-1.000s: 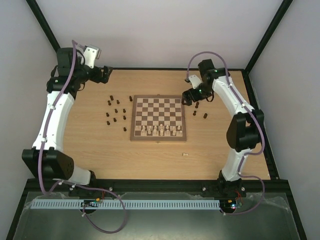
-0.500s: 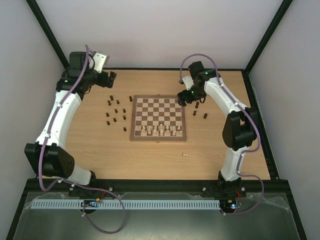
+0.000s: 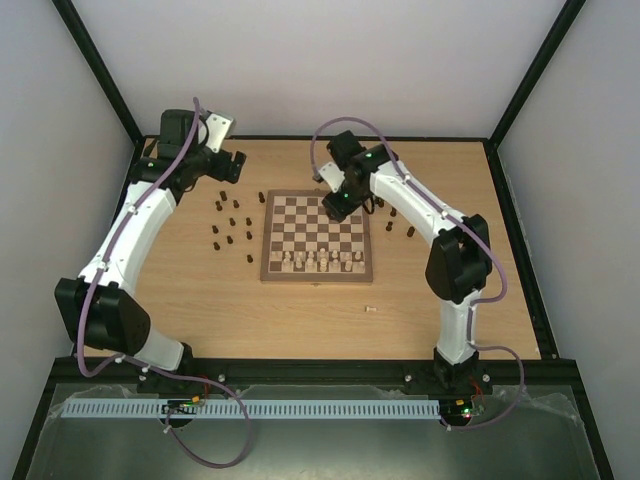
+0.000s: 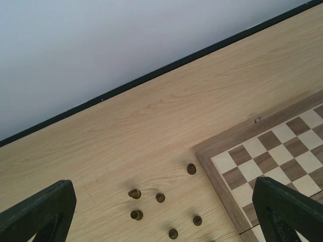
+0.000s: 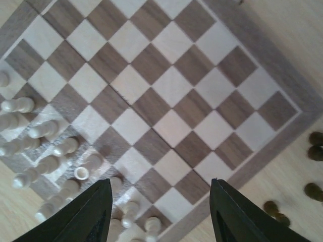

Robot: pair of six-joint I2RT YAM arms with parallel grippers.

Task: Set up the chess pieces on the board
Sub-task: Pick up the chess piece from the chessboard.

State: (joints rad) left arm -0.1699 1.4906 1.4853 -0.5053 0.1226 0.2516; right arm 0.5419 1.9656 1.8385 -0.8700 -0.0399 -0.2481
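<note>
The light wood tabletop [image 3: 300,320] carries the square wooden chessboard with dark brown and cream checks [image 3: 316,222] at its centre. Over the last second the right arm swings left, away from the dark pieces beside the board's right rim. Its right gripper [image 3: 337,205] now hangs above the board's far squares. The left gripper [image 3: 229,166] also comes rightward and nearer, and is over the tabletop just far of the left-hand pieces.

The tiny pale cream chessmen [image 3: 322,260] crowd the two near rows, and one pale stray piece [image 3: 370,309] lies alone on the table near of the board. The tiny dark brown chessmen are all off the board, with a larger cluster to its left [image 3: 230,222] and a few to its right [image 3: 398,222]. The far rows are bare, so the dark side looks not yet begun.

The top view is too coarse to show how either claw stands. The right wrist view settles it: the right fingers [image 5: 88,212] are spread wide with only checks and a few pale chessmen on the board between them, so the claw carries nothing across. The move over the board therefore seems to bring no piece. The left wrist view shows the left fingers [image 4: 43,212] even wider apart and empty. They frame several dark pieces and a corner of the board, so a pick there looks likely.
</note>
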